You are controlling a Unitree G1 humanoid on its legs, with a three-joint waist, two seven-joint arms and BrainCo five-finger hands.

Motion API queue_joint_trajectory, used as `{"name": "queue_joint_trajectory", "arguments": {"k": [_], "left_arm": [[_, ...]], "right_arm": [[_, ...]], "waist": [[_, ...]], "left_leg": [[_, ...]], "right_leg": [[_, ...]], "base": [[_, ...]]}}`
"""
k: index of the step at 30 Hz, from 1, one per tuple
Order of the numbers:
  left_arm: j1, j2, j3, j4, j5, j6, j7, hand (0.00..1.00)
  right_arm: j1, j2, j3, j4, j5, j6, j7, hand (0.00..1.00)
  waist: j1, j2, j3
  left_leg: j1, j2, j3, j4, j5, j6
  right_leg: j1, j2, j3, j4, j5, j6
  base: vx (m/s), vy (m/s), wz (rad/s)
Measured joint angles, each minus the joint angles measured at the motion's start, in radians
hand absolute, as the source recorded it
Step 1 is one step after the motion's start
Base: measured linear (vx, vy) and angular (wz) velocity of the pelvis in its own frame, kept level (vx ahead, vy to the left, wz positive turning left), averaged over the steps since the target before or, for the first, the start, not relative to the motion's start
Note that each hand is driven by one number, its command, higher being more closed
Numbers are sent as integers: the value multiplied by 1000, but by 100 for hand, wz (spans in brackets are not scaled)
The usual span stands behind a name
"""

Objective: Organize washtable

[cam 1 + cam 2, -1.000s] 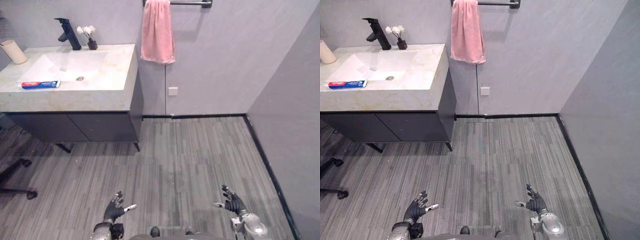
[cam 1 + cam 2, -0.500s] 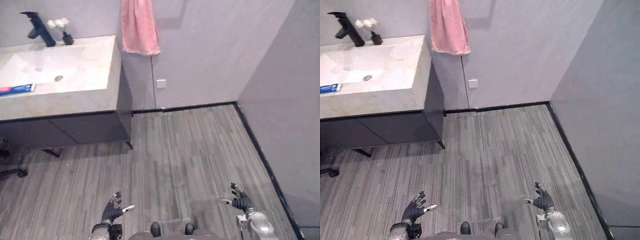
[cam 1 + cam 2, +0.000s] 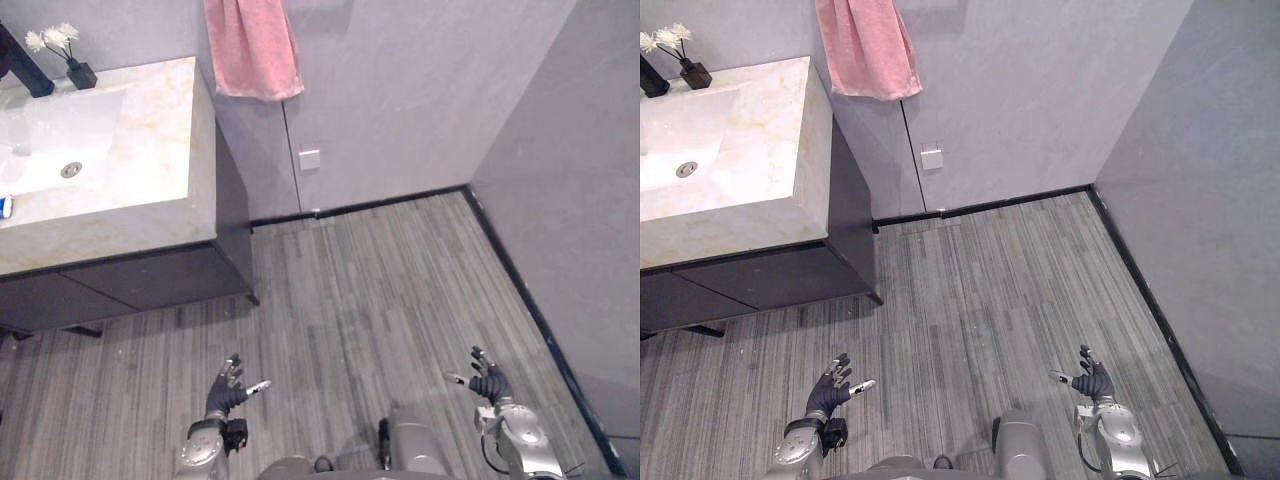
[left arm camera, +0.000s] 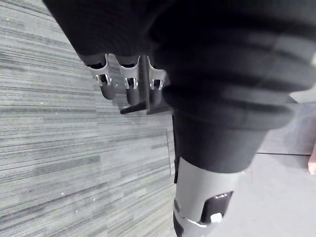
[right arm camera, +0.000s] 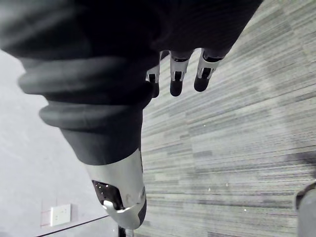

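Observation:
The washtable [image 3: 160, 150] with its pale stone top and white basin [image 3: 55, 135] stands at the upper left, far from both hands. A small vase of white flowers [image 3: 68, 58] and a black tap [image 3: 22, 72] sit at its back edge. The blue end of a toothpaste tube [image 3: 4, 207] pokes in at the left border. A pink towel [image 3: 250, 48] hangs on the wall beside the table. My left hand [image 3: 226, 391] and right hand [image 3: 488, 381] hover low over the floor, both open and holding nothing. Straight fingers [image 4: 129, 85] and fingers [image 5: 177, 75] show above bare floorboards.
A dark cabinet [image 3: 130, 285] sits under the washtable. Grey wood-plank floor [image 3: 380, 290] spreads between me and the walls. A white wall socket [image 3: 309, 158] is beside the cabinet. A grey side wall [image 3: 590, 200] closes the right, with a dark skirting [image 3: 520, 290].
The camera has swung to the right, so the washtable sits further left in view; the cup and most of the toothpaste left the picture. Both hands stay open and low.

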Motion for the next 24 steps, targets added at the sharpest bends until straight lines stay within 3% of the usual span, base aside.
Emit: {"name": "queue_joint_trajectory", "arguments": {"k": [1,2,3,4,5,6,7,9,10,12,13,15,16,17,18,19,20,21,22,23,24], "left_arm": [[-5,1,0,0,0,-1,3,0],[-5,6,4,0,0,-2,4,0],[-3,1,6,8,0,-2,3,0],[0,-11,5,11,0,-1,3,0],[4,-12,4,13,0,0,0,0],[1,-17,7,13,0,0,0,0],[3,-21,8,13,0,0,1,0],[11,-32,8,13,0,1,-1,0],[11,-34,7,13,0,1,-1,0],[8,-38,8,12,0,0,-1,0],[-2,-41,7,12,0,1,-1,0],[-4,-50,5,12,0,1,0,0],[-1,-57,5,12,0,2,1,0],[1,-69,5,9,1,2,3,0],[0,-72,5,10,2,2,6,0],[1,-67,7,10,3,2,15,0],[-4,-72,9,10,18,3,25,0],[-11,-84,0,10,31,3,24,0],[-10,-89,-6,9,37,4,24,0],[-1,-97,-29,9,43,4,31,0],[1,-102,-48,10,43,11,28,0]], "right_arm": [[2,0,6,-2,0,0,1,0],[15,3,21,-23,0,1,1,0],[26,4,26,-38,0,-1,2,0],[25,2,30,-36,0,2,2,0],[18,3,46,-51,0,0,3,0],[20,4,62,-63,0,0,5,0],[21,6,69,-65,0,0,6,0],[22,25,90,-69,0,-5,5,0],[21,29,90,-73,0,-5,1,0],[12,41,84,-96,1,-14,-3,0],[9,40,81,-96,1,-14,-3,0],[3,40,77,-93,0,-11,-3,0],[4,42,74,-87,0,-10,-3,0],[8,36,73,-84,0,-10,-4,0],[9,39,74,-78,0,-9,-6,0],[2,66,80,-67,-1,-1,-6,0],[2,79,79,-67,-13,-2,-7,0],[-4,78,79,-66,-18,-1,-7,0],[-5,80,79,-65,-18,-1,-7,0],[-12,84,80,-64,-20,-1,-5,0],[-11,89,80,-62,-20,-1,-4,0]], "waist": [[-4,-2,2],[-14,-21,-1],[-20,-27,-2],[-17,-9,-8],[-15,-2,-8],[-15,4,-2],[-9,4,2],[16,-13,17],[18,-23,23],[40,-43,32],[41,-41,38],[48,-41,45],[53,-36,44],[66,-6,34],[73,3,32],[78,-23,21],[73,-51,11],[71,-55,10],[72,-58,12],[70,-66,16],[67,-75,18]], "left_leg": [[8,4,-10,2,-7,-12],[25,3,-35,17,-25,-42],[33,8,-55,53,-41,-63],[11,40,-62,125,-41,-66],[-63,74,-68,298,-15,-74],[-161,108,-83,539,82,-59],[-200,132,-92,648,144,-50],[-294,204,-66,935,117,-10],[-314,210,-55,958,111,-3],[-446,187,-31,906,79,-1],[-477,174,-34,858,69,-6],[-547,115,-33,642,68,-18],[-551,76,-33,438,105,-59],[-541,63,-45,222,189,-81],[-541,64,-57,220,272,-39],[-541,36,-53,266,270,8],[-542,4,-41,281,228,29],[-528,-4,-23,282,205,35],[-508,-10,-15,277,195,42],[-464,-27,-13,261,179,59],[-378,-45,-11,231,150,69]], "right_leg": [[-9,9,2,-48,31,-7],[-14,9,16,-144,130,-29],[-13,5,20,-117,199,-59],[-6,18,-4,-100,180,-78],[29,34,-22,-117,146,-96],[100,53,-39,-163,128,-115],[147,65,-40,-192,125,-122],[352,88,-34,-301,113,-140],[392,83,-28,-325,113,-140],[503,53,-4,-418,92,-136],[521,43,-4,-431,87,-128],[572,8,-4,-454,64,-107],[602,-9,-1,-467,44,-86],[624,2,11,-474,13,-66],[636,7,23,-470,-8,-54],[644,-24,46,-434,-48,-46],[617,-58,61,-360,-58,-40],[561,-74,81,-227,-54,-32],[532,-84,89,-146,-42,-2],[485,-102,97,-15,-12,53],[423,-123,102,188,-5,86]], "base": [[461,-116,71],[413,-121,73],[562,-167,54],[570,-203,29],[690,-254,20],[563,-228,28],[561,-209,20],[536,-164,6],[487,-101,4],[430,-25,-4],[443,79,-1],[406,133,1],[412,182,-15],[415,209,-30],[425,242,-40],[462,227,-19],[585,262,-12],[502,216,-5],[399,195,-19],[480,230,-17],[482,206,-8]]}}
